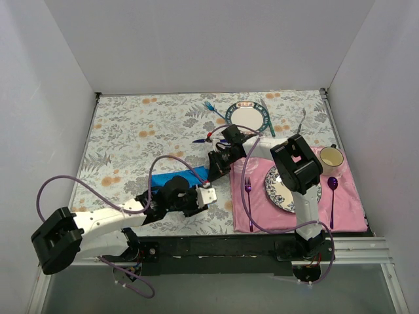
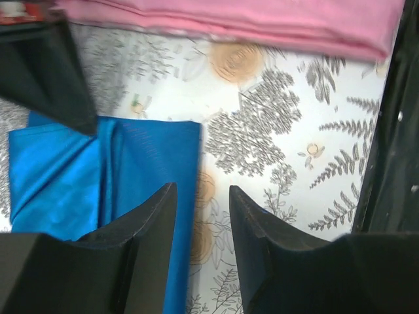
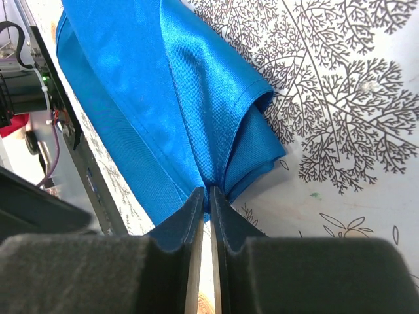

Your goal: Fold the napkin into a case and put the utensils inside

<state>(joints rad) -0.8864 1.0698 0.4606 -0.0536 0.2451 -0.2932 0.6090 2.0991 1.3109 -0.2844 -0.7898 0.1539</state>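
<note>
Right gripper [image 3: 209,194] narrowed, pinched on fold of napkin [image 3: 150,91], lower centre of top view. Left gripper [image 2: 201,191] held part-open above napkin edge, nothing gripped. Pink placemat [image 1: 262,212] with magenta fork [image 1: 248,191] laid just right on bench [image 1: 131,131].

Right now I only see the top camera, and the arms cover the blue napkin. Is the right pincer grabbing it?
Observer: Yes, the right wrist view shows the right pincer pinched shut on a fold of the napkin.
Kid: What about the left one?
Observer: The left pincer is open and holds nothing. It hangs over the napkin's edge, half above the leafy tablecloth.
</note>
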